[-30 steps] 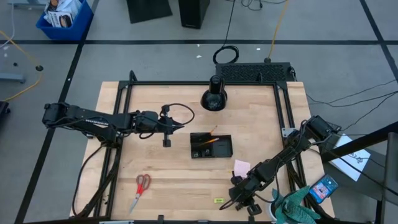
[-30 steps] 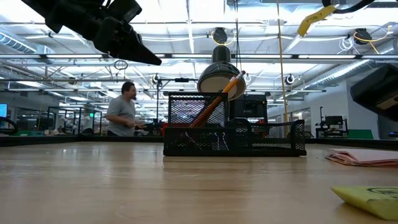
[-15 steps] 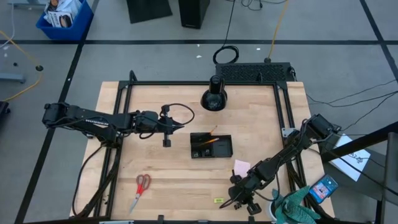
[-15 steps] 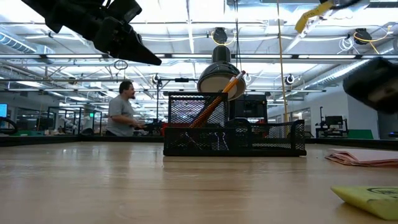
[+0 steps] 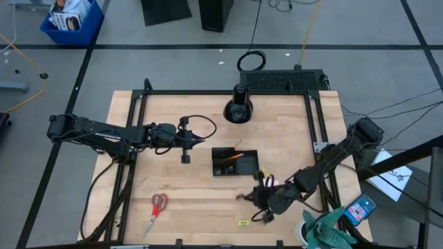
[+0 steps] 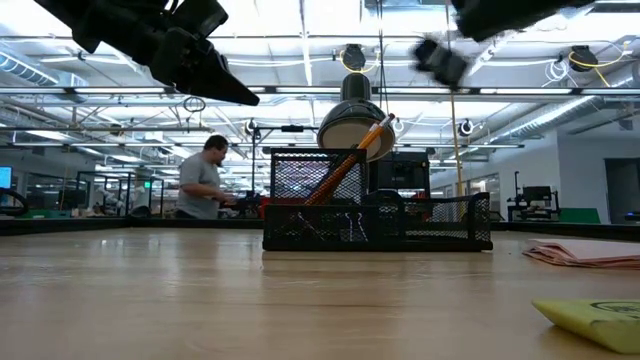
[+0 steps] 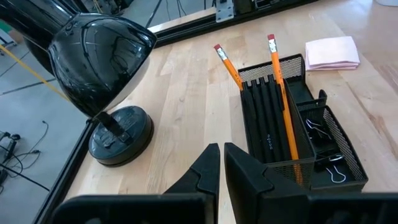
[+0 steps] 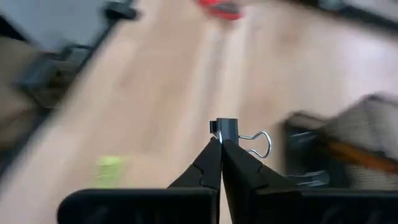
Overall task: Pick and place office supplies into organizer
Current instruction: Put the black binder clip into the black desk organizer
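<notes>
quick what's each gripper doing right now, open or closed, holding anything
Left gripper: shut, empty, hanging over the table left of the organizer.
Right gripper: shut on a binder clip, near the organizer.

Your right gripper (image 6: pixel 440 60) is a motion-smeared shape at the top of the low view. The right wrist view's table, scissors (image 8: pixel 219 7) and organizer (image 8: pixel 348 146) are blurred. The yellow-green piece (image 6: pixel 590 320) runs off the lower right.

Wooden table (image 5: pixel 180 200) carries organizer (image 5: pixel 235 162), scissors (image 5: pixel 156 211), lamp (image 5: pixel 237 107).
</notes>
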`<state>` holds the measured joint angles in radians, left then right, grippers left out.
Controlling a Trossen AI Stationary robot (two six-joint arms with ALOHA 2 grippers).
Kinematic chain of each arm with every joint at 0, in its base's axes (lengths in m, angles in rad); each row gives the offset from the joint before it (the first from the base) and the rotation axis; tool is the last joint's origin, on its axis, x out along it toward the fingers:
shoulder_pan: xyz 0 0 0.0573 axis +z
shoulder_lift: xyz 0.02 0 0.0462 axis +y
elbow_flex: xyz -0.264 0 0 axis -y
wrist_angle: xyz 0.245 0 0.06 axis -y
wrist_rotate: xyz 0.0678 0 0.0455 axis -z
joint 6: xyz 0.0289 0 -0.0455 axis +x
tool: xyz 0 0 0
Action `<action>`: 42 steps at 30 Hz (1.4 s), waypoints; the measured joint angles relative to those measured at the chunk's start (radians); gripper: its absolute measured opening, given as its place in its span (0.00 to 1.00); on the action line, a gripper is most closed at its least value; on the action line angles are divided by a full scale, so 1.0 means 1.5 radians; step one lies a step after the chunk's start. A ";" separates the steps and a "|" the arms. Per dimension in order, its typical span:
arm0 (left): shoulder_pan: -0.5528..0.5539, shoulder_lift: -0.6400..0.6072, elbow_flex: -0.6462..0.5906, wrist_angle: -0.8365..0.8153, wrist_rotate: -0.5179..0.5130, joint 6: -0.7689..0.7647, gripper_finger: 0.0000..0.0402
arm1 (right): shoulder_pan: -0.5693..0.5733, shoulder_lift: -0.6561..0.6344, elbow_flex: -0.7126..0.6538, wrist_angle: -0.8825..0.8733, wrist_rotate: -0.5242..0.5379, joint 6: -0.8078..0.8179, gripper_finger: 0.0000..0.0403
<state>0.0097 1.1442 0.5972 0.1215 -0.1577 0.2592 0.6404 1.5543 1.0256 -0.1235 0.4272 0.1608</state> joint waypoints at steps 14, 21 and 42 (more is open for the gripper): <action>0.000 0.000 0.000 0.000 0.000 0.001 0.08 | -0.104 0.106 -0.001 0.115 0.102 -0.138 0.00; 0.000 0.000 0.000 -0.006 0.000 0.000 0.08 | -0.150 0.134 -0.001 0.123 0.138 -0.123 0.00; 0.000 0.000 0.000 -0.016 0.000 0.007 0.08 | -0.187 0.157 -0.001 0.100 0.079 -0.133 0.00</action>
<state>0.0097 1.1439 0.5972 0.0978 -0.1581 0.2701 0.3595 1.7903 1.0237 0.0266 0.5456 -0.0382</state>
